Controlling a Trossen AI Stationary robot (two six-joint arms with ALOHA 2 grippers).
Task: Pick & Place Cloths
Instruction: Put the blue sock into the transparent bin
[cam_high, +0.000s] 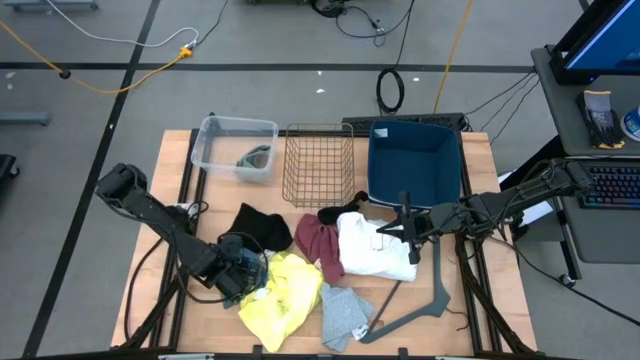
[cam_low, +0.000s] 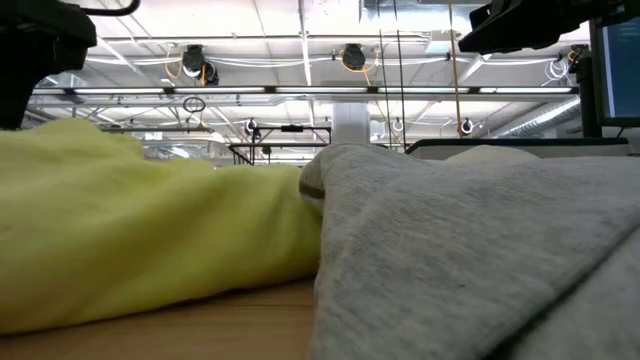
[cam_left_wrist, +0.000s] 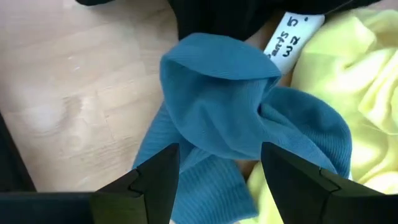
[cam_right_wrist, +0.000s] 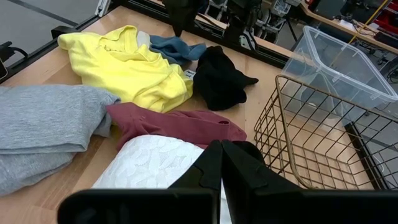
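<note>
One teal-blue cloth (cam_left_wrist: 230, 118) lies bunched on the counter (cam_left_wrist: 68, 93) between the spread fingers of the left pincer (cam_left_wrist: 217, 180), so the grasp seems next: close and lift, while the right pincer (cam_right_wrist: 221, 165) waits shut above the white cloth (cam_right_wrist: 155, 165).

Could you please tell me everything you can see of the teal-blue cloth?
The teal-blue cloth is a small piece of soft, finely ribbed fabric, bunched and folded over itself on the wooden table. It lies against the yellow cloth, with the black cloth just beyond it and a white handwritten tag next to it. The left gripper straddles it, one finger on either side, open and not yet closed.
</note>
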